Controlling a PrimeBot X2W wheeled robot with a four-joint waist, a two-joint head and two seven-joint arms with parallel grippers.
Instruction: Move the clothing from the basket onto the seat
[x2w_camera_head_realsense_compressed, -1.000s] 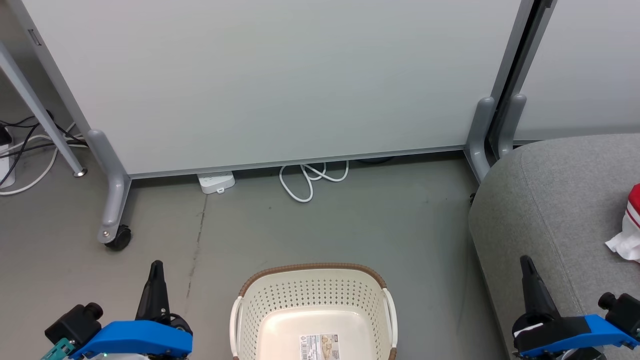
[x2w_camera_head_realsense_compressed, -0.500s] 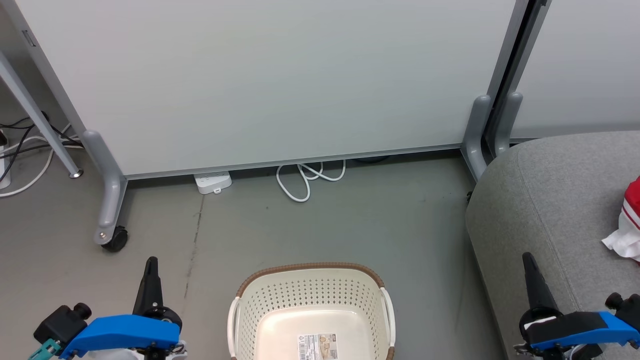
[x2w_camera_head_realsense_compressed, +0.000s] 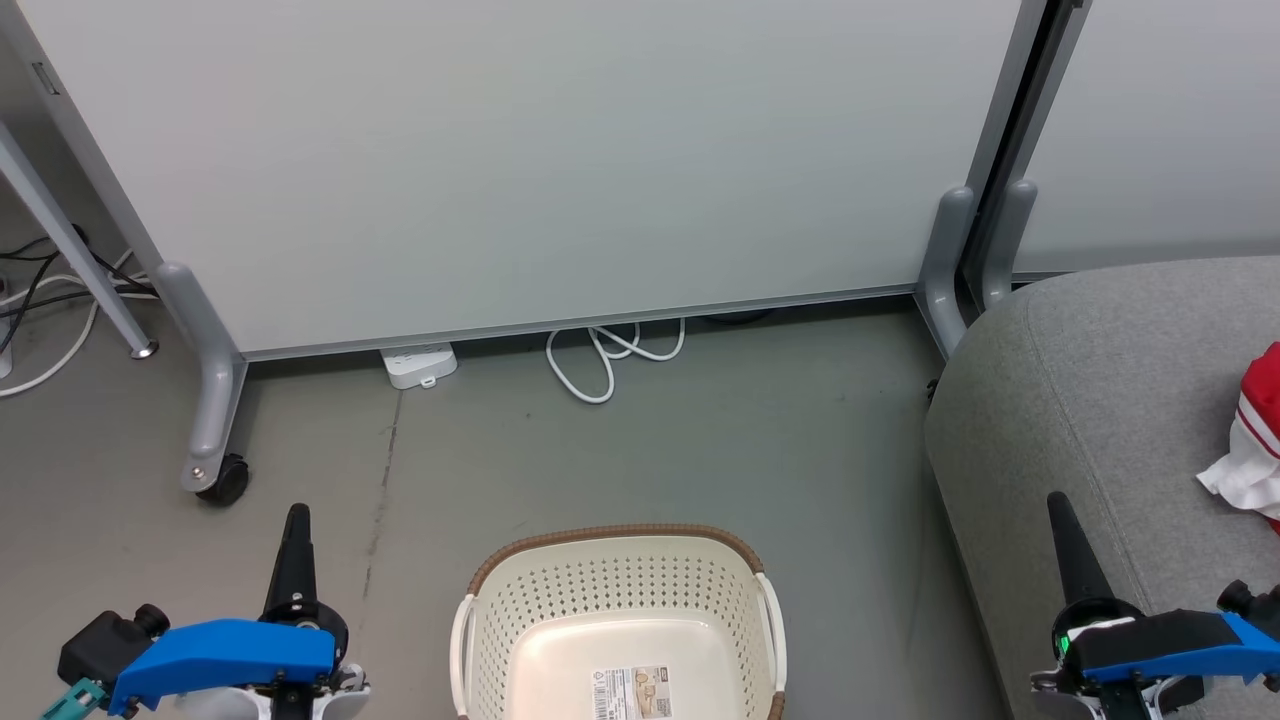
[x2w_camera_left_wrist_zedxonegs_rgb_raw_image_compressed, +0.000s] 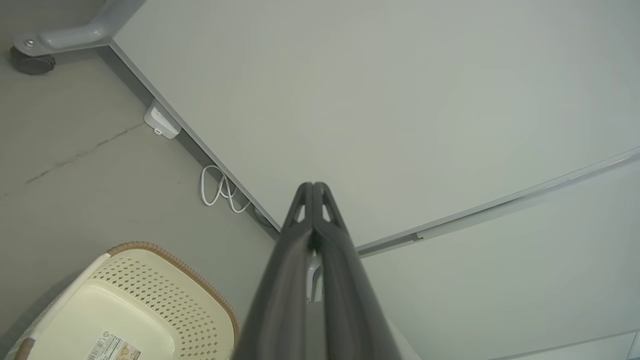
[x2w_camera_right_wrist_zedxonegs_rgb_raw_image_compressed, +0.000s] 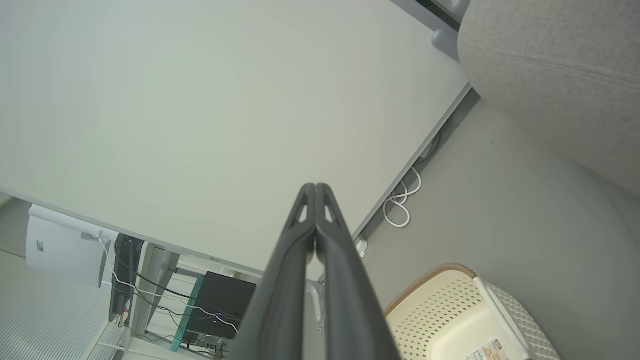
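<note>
The cream perforated basket with a brown rim stands on the floor at the bottom centre; only a paper label lies on its floor. It also shows as the basket at lower left and the basket at lower right. Red clothing with white trim lies on the light grey seat at the far right edge. My left gripper is shut, left of the basket, holding nothing. My right gripper is shut over the seat's front corner, also holding nothing. Both wrist views show fingers pressed together.
A pale grey partition on a wheeled foot stands behind the basket. A white power strip and a looped white cable lie at its base. More cables trail at the far left.
The whole head view has shifted slightly, so the camera moved. Both grippers sit at about the same height and stay shut. Basket and clothing have not moved.
</note>
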